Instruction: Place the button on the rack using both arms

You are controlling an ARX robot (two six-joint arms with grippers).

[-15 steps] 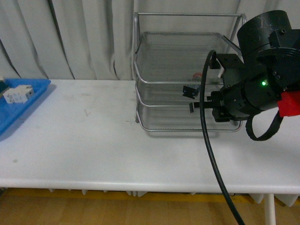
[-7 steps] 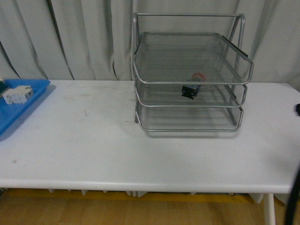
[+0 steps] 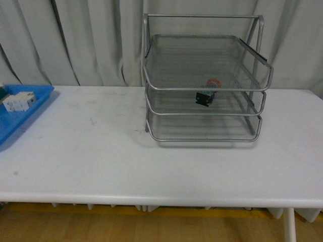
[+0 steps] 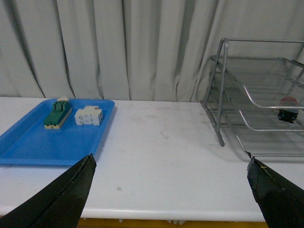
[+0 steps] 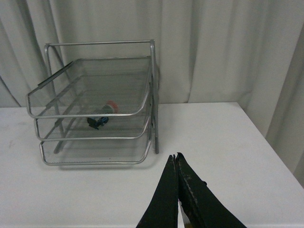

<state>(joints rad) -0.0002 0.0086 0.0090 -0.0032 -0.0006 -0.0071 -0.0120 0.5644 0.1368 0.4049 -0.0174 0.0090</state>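
Front view: rack stands on white table, right of centre, w/ grey curtain behind. Button lies on its side in rack's middle tier, toward the right, red cap facing far side, dark body nearer the front rim. No arm visible in this view. Blue tray sits at table's far left edge, holding a white block; left wrist view also shows a green switch beside the block in the tray. Left gripper: fingers spread wide apart, nothing between them, over the table's near edge, well apart from rack. Right gripper: fingertips pressed together, empty, near the table's edge, to the right of the rack.
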